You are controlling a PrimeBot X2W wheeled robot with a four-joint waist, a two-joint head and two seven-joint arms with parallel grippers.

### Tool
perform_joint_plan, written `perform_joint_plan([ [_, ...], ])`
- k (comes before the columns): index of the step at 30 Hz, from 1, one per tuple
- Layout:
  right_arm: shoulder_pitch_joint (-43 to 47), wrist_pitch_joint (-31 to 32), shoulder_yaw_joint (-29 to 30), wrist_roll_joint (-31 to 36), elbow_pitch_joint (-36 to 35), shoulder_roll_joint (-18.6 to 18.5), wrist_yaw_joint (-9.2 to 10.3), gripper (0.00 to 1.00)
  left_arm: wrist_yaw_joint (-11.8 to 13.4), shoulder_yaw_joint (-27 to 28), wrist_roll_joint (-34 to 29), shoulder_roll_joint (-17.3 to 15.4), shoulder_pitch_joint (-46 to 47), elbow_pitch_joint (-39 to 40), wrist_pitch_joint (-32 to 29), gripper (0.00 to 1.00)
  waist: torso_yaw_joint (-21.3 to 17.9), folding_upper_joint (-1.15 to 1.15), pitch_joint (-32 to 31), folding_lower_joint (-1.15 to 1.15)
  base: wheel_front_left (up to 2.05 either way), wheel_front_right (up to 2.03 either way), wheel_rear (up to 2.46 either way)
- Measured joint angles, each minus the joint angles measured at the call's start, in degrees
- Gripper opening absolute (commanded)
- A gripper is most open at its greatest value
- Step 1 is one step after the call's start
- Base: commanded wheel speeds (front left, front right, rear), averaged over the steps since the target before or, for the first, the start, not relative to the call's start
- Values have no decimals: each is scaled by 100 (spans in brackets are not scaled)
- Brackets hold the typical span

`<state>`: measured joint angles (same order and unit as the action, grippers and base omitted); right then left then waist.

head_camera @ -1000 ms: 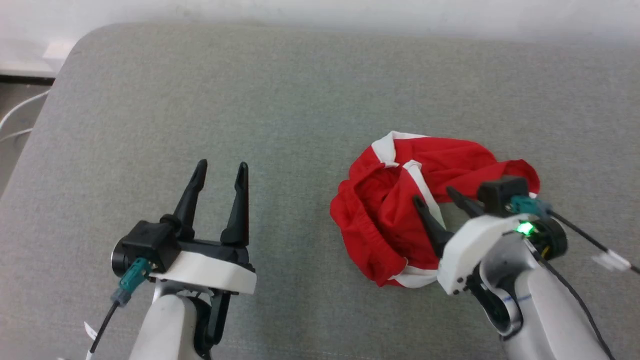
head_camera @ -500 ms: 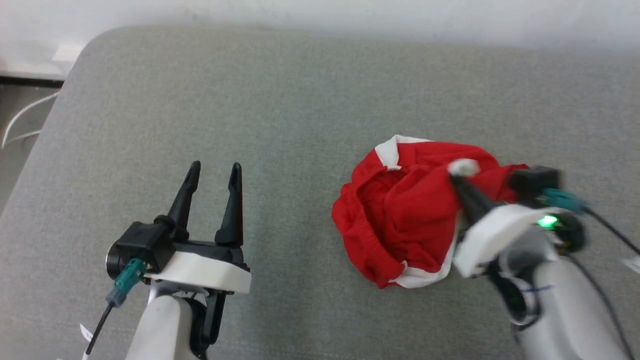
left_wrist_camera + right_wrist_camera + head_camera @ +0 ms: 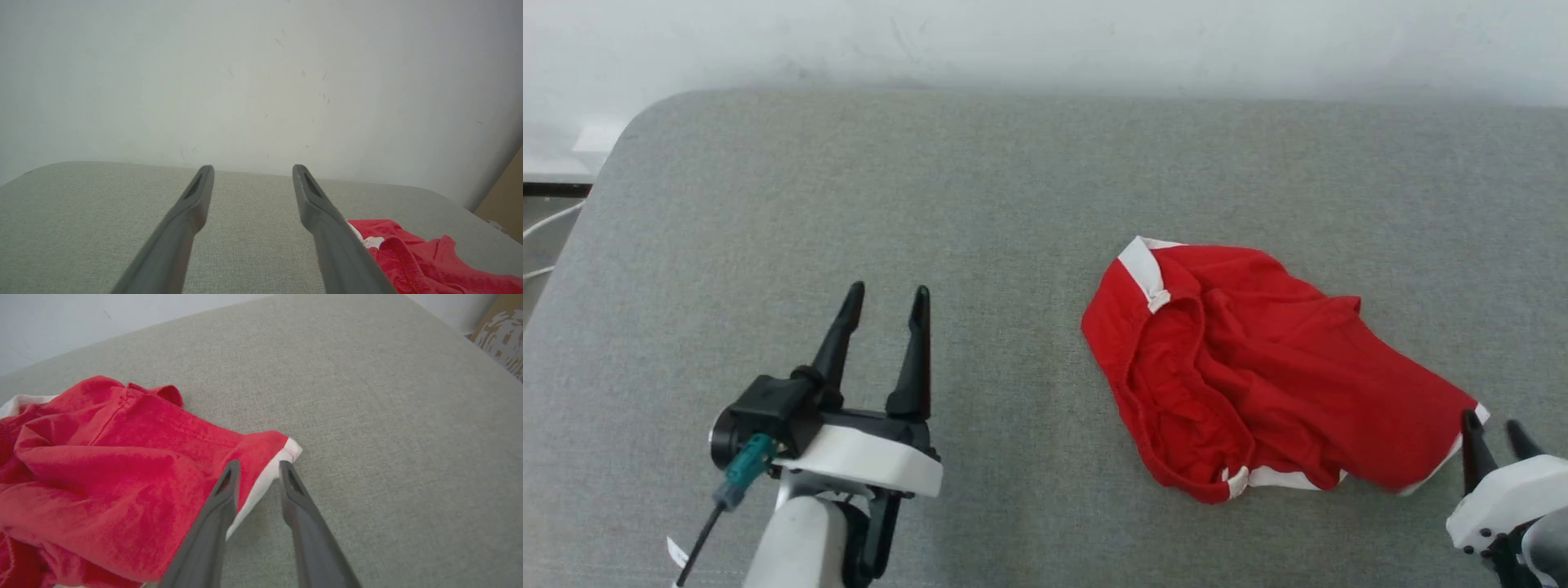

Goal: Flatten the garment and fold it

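The soft, floppy shorts (image 3: 1282,367) want pinching at the white corner (image 3: 292,449) between the right gripper's (image 3: 1490,422) loose jaws, while the left gripper's (image 3: 888,288) jaws gape empty.

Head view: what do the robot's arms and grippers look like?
The left gripper has two long, black, tapered fingers on a black block, a white wrist shell and a pale grey forearm. A teal connector feeds a thin black cable with a small white tag. The right gripper has the same black fingers and white shell.
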<state>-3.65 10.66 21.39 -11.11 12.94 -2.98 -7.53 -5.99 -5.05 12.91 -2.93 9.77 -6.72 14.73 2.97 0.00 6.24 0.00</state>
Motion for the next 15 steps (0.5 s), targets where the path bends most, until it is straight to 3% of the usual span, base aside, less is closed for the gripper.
perform_joint_plan([
  [4, 3, -338, 29, 121, -67, 8, 0, 100, -43, -245, 1, -4, 1, -79, 0, 100, -63, 0, -38, 0, 0, 0, 0],
  [7, 0, -792, -1, 312, -342, 2, 0, 100, -75, -777, 52, -4, 16, -168, 0, 100, -114, 0, -55, 0, 0, 0, 0],
  [11, 8, -1073, -172, 403, -681, 5, 0, 100, -105, -2031, 294, -8, 254, -470, -56, 100, -194, 0, -37, 0, 0, 0, 0],
  [15, 34, -1076, -301, 377, -895, 4, -1, 100, -111, -3461, 862, -48, 742, -758, -602, 100, -294, 0, 25, 0, 0, 0, 0],
])
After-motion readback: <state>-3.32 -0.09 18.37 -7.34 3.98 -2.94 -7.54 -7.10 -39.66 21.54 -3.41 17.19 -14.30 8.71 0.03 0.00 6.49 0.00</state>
